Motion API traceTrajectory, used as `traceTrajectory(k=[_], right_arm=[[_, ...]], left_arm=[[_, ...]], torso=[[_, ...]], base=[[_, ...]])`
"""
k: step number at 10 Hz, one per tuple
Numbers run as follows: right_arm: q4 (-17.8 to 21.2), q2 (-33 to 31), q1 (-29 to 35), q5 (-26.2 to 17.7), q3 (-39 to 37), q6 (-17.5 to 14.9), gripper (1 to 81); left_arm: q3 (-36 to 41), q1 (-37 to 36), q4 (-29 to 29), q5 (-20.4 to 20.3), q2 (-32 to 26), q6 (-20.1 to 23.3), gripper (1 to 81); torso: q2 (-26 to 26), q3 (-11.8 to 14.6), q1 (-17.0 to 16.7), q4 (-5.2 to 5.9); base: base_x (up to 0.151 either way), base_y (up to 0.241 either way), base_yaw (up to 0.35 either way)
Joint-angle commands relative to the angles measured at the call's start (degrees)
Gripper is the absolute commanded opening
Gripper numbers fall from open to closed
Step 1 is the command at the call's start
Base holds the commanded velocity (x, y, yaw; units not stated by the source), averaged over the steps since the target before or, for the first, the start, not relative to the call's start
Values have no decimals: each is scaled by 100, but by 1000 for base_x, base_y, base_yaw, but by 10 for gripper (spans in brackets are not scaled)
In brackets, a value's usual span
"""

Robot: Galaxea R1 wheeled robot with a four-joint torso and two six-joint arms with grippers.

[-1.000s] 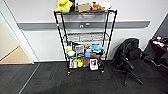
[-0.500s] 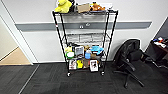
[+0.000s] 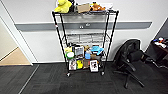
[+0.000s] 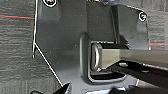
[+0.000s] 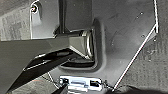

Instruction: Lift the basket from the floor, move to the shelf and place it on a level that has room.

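The shelf (image 3: 57, 37), a tall black wire rack on casters, stands against the white wall straight ahead in the head view. Its second tier from the top is an empty wire shelf, with the white wall showing through. A yellow plush toy (image 3: 63, 6) and boxes crowd the top tier, and the two lower tiers are full of small items. Dark carpet floor (image 3: 50, 80) lies in front of the rack. Both wrist views look down past the robot's own dark plate onto carpet (image 4: 15, 50) (image 5: 155, 65).
A black office chair (image 3: 130, 60) stands right of the rack. A dark desk (image 3: 160, 45) with small items is at the far right. At the left a doorway opens onto tan wooden flooring (image 3: 15, 58).
The whole head picture has shifted slightly, so the camera moved. Nothing in the scene has visibly moved.
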Motion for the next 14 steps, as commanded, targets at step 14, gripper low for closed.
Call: traceTrajectory(k=[14], right_arm=[[18, 50, 235, -341, 39, 51, 811]], left_arm=[[1487, -374, -425, 382, -1093, -77, 811]], torso=[[-2387, -1060, 1504, 0]], base=[[0, 0, 0]])
